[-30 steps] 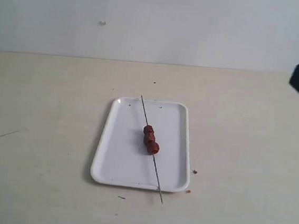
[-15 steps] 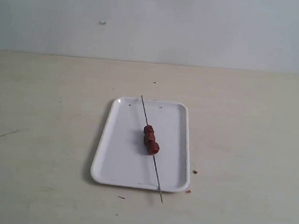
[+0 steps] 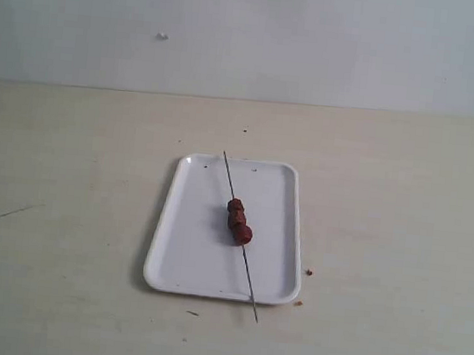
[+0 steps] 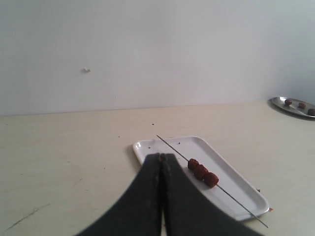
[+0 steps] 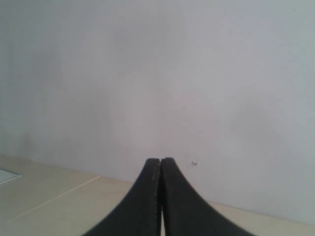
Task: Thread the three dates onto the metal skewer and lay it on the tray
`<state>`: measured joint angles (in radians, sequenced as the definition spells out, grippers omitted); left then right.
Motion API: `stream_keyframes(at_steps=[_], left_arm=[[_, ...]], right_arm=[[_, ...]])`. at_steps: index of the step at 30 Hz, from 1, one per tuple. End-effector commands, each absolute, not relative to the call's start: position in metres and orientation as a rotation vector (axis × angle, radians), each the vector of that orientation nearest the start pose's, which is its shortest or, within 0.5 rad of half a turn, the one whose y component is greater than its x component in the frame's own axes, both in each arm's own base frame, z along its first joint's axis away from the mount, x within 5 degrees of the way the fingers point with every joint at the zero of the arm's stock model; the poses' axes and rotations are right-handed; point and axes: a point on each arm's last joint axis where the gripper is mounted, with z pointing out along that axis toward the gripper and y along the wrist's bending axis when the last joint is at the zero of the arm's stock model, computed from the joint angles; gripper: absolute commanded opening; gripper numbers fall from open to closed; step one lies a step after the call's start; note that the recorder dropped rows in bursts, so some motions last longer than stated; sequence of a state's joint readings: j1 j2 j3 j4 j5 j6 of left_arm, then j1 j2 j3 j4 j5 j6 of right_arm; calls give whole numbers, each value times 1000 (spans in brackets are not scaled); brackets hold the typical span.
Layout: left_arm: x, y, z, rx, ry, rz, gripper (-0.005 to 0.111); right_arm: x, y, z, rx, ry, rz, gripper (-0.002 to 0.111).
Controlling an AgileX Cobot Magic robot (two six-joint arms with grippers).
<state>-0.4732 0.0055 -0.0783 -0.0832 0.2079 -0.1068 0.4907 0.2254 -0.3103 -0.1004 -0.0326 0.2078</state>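
Note:
The white tray point(image 3: 188, 248) lies flat at the middle of the table. The metal skewer point(image 3: 228, 177) rests slantwise across it, both ends reaching past the rim. The three dates point(image 3: 239, 221) sit threaded on it in a tight row near its middle. In the left wrist view the tray point(image 4: 236, 192), skewer point(image 4: 172, 146) and dates point(image 4: 202, 172) show beyond my left gripper point(image 4: 161, 156), which is shut with nothing in it. My right gripper point(image 5: 161, 160) is shut and empty, facing the wall. Neither gripper appears in the exterior view.
Small brown crumbs point(image 3: 308, 272) lie on the table by the tray's near right corner. A round metal plate point(image 4: 295, 105) holding more dates stands far off to the side in the left wrist view. A pale wall backs the table.
A dark arm part at the right edge of the exterior view one second ago has gone out of view. The tray, skewer and dates have not moved.

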Motion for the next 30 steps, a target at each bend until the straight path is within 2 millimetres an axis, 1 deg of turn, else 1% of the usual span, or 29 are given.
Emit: stream_keyframes(at_steps=[1,3,6,8,13,15,17,19,22,25,27,30], left_arm=[[46,-25,220,233,1622,-535,0],[46,-25,220,233,1622,-535,0],[46,-25,220,236,1621,-532,0],[46,-25,220,236,1621,-532,0],[46,-25,220,236,1621,-532,0],[46,-25,220,236,1621,-532,0],[46,-25,220,236,1621,-532,0],[46,-25,220,236,1621,-532,0],[46,-25,220,236,1621,-532,0],[46,-25,220,236,1621,-532,0],[46,-25,220,236,1621,-532,0],[46,-25,220,236,1621,-532,0]], right_arm=[[47,15,307,-136,1314,346,0],[40,6,303,-39,1339,230,0],[31,-3,291,106,1425,53,0],[31,-5,289,145,1445,8,0],[31,-5,286,154,1458,-1,0],[34,-5,280,154,1470,0,0],[39,-5,267,164,1502,9,0],[44,-6,250,168,1546,10,0],[52,-6,219,170,1612,11,0],[56,-6,200,165,1624,16,0],[56,-6,201,162,1605,17,0],[56,-6,195,185,1674,21,0]])
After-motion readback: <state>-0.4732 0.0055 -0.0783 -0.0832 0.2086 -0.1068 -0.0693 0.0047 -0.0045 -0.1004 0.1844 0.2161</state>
